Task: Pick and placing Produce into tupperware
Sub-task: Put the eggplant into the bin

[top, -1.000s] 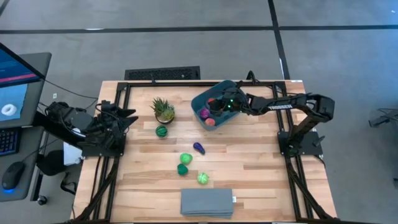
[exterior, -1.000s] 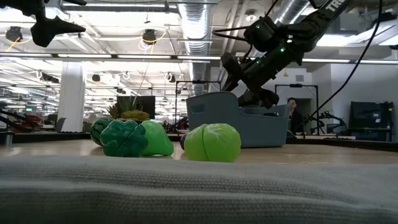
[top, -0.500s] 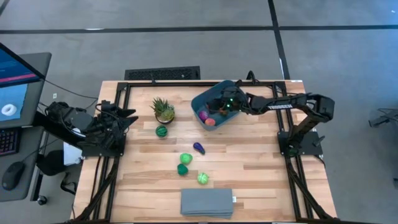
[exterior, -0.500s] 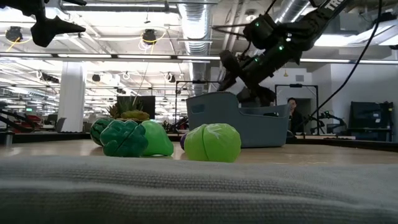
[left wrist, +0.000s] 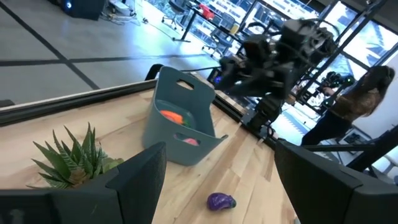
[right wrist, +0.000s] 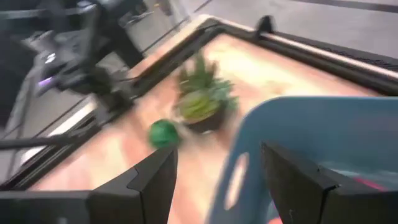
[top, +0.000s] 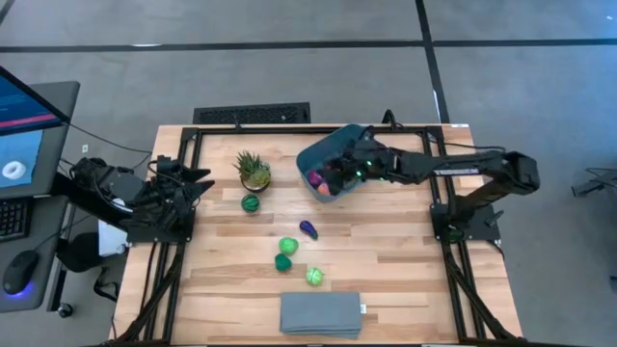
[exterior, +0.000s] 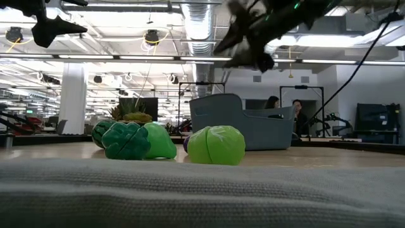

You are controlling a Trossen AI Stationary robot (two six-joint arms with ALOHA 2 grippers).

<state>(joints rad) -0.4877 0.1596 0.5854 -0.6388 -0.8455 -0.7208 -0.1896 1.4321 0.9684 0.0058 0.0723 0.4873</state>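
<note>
Room: open workshop with ceiling ducts and strip lights behind the table; people stand far off in the low view.
Table (top: 386,260): pale wooden top in a black frame.
Bin (top: 323,154): teal, at the table's far middle, turned at an angle; a slotted handle shows in the left wrist view (left wrist: 180,118).
Produce in bin: a magenta piece (top: 316,177) and a pink-red piece (top: 330,188) by its near-left wall; an orange piece (left wrist: 173,116) shows in the left wrist view.
Right gripper (top: 339,166): above the bin's left part, arm stretched in from the right; fingers (right wrist: 152,180) apart, nothing between them.
Purple piece (top: 308,228): on the wood, nearer than the bin, apart from it.
Light green piece (top: 288,246): near-left of the purple one.
Dark green piece (top: 282,261): just nearer than the light green one, touching or almost touching it.
Round green piece (top: 314,277): nearest of the group, just far of the slab.
Striped green ball (top: 251,203): left of the bin, just near of the plant.
Plant (top: 254,170): spiky, potted, left of the bin.
Slab (top: 320,313): flat grey-blue, at the near edge.
Left gripper (top: 201,181): waits at the table's left edge; fingers (left wrist: 140,177) apart, holding nothing.
Screen (top: 21,130): lit, off the table's left side.
</note>
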